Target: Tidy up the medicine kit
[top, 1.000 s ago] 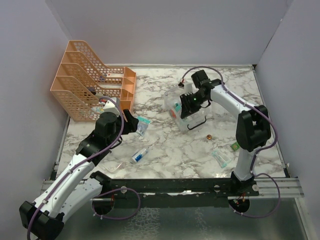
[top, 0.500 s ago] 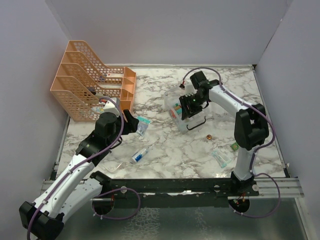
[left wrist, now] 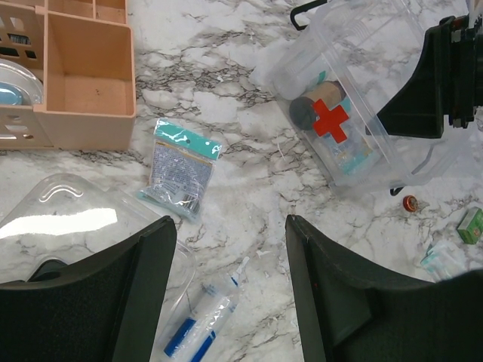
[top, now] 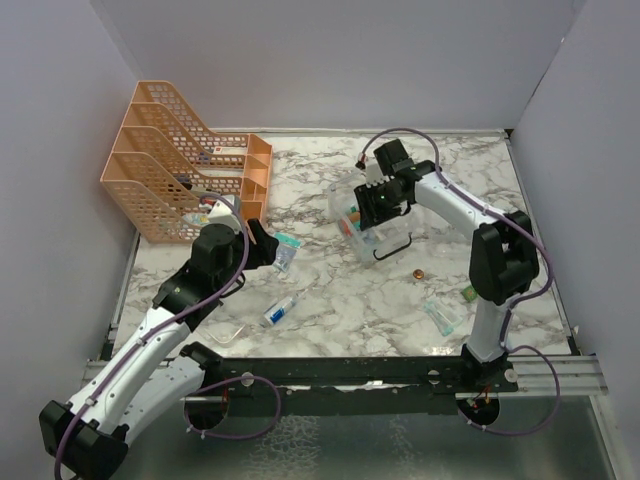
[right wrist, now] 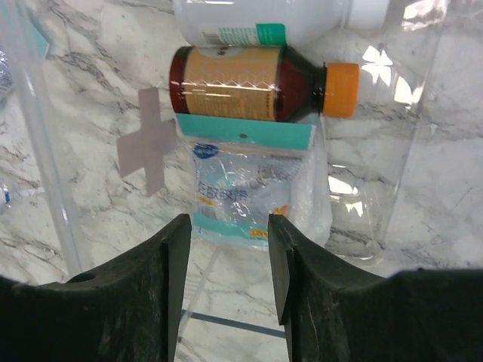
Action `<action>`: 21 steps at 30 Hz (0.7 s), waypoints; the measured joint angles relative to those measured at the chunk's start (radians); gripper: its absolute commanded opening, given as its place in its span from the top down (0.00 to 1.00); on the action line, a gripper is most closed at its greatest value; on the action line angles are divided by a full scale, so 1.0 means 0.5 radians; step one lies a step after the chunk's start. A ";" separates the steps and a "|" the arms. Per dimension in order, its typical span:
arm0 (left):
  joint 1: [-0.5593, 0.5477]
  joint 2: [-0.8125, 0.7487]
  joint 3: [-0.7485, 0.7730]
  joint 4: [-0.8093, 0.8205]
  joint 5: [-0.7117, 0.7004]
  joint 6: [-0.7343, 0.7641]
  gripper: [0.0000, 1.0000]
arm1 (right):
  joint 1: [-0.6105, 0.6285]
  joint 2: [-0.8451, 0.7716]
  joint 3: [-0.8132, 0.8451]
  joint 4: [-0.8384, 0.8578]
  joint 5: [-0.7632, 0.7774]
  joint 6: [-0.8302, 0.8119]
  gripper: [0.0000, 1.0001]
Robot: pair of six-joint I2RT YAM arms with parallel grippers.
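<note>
The medicine kit [top: 340, 203] is a clear box with a red cross and a black handle [top: 395, 247], lying open at mid-table. My right gripper [top: 375, 205] hovers over its opening. In the right wrist view the right gripper [right wrist: 226, 256] is open and holds nothing. Below it, inside the kit [right wrist: 45, 151], lie a teal packet [right wrist: 245, 181], a brown bottle with an orange cap [right wrist: 249, 83] and a white bottle [right wrist: 256, 19]. My left gripper [top: 265, 240] is open and empty. It hangs above a bagged syringe [left wrist: 204, 328] and a teal-edged packet [left wrist: 179, 167].
An orange mesh file rack [top: 180, 170] stands at the back left, its tray compartment [left wrist: 89, 79] near my left gripper. A clear blister pack [left wrist: 75, 219], a small red-brown cap [top: 418, 273], a green box [top: 468, 292] and a clear packet [top: 443, 315] lie loose on the marble top.
My right gripper has opened its jaws over the kit and shifted slightly toward the back left. The left arm has not moved.
</note>
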 measured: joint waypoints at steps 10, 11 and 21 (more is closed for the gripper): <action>0.000 0.095 0.001 0.007 0.101 0.038 0.29 | 0.139 -0.036 -0.078 0.208 0.182 0.192 0.58; 0.000 0.130 0.001 0.007 0.126 0.055 0.29 | 0.139 -0.064 -0.098 0.217 0.199 0.218 0.58; -0.001 0.697 0.118 -0.018 0.190 0.081 0.46 | 0.137 -0.803 -0.227 0.253 0.381 0.495 0.57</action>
